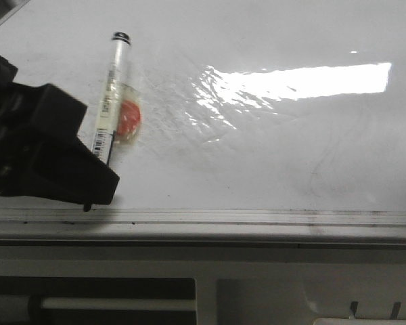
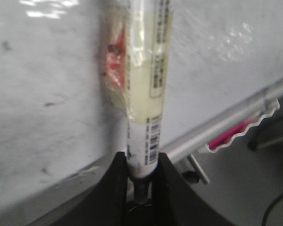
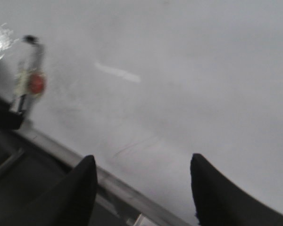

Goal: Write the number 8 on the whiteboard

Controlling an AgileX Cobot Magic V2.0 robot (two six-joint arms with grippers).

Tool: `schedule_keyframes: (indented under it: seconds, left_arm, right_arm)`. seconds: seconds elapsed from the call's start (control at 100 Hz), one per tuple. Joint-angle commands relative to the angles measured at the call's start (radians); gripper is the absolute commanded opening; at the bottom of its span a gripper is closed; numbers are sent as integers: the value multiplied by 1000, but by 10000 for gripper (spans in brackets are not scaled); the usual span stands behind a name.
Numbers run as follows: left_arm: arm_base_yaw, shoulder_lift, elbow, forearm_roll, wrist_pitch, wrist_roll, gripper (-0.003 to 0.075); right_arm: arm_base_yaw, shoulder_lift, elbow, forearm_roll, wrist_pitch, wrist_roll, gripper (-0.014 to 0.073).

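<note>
Clamped around the lower end of a marker (image 2: 144,141), the left gripper (image 1: 88,177) sits at about nine o'clock in the front view, the pen's capped end leaning toward twelve and its tip just beside the grey edge strip (image 1: 257,218) of the whiteboard (image 1: 271,149). No number 8 shows yet, only faint smudges and glare. Starting this near the strip could run the lower loop off the board, or a loose grip could let the pen twist; the right gripper (image 3: 144,188) hangs empty, jaws wide.
</note>
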Motion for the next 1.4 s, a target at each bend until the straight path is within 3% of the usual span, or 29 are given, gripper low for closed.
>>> schedule_keyframes:
  seconds: [0.0,0.08,0.17,0.44,0.71,0.96,1.05,1.24,1.39]
  left_arm:
    - [0,-57,-50,3,98,148,-20]
    - [-4,-84,-65,14,172,276,-20]
    - [-22,-106,-70,44,197,389,-20]
    - [-136,-111,-72,143,195,672,-20]
    - [-195,-111,-72,143,161,684,-20]
    - [-195,-111,-72,141,161,684,-20]
    - [-195,-111,-72,139,161,684,-20]
    - [-195,-111,-72,114,161,684,-20]
    - [-195,-113,-73,87,160,675,-13]
  right_arm:
    - [59,37,-36,167,-23,-222,376]
    - [125,77,-36,260,2,-390,376]
    - [204,122,-36,278,-14,-489,376]
    - [418,274,-40,280,-177,-516,376]
    - [585,380,-40,280,-351,-516,376]
    - [632,458,-89,303,-346,-516,368]
    - [632,478,-99,324,-346,-516,291]
    - [632,497,-99,331,-284,-516,-67]
    - [632,495,-99,331,-270,-516,-63]
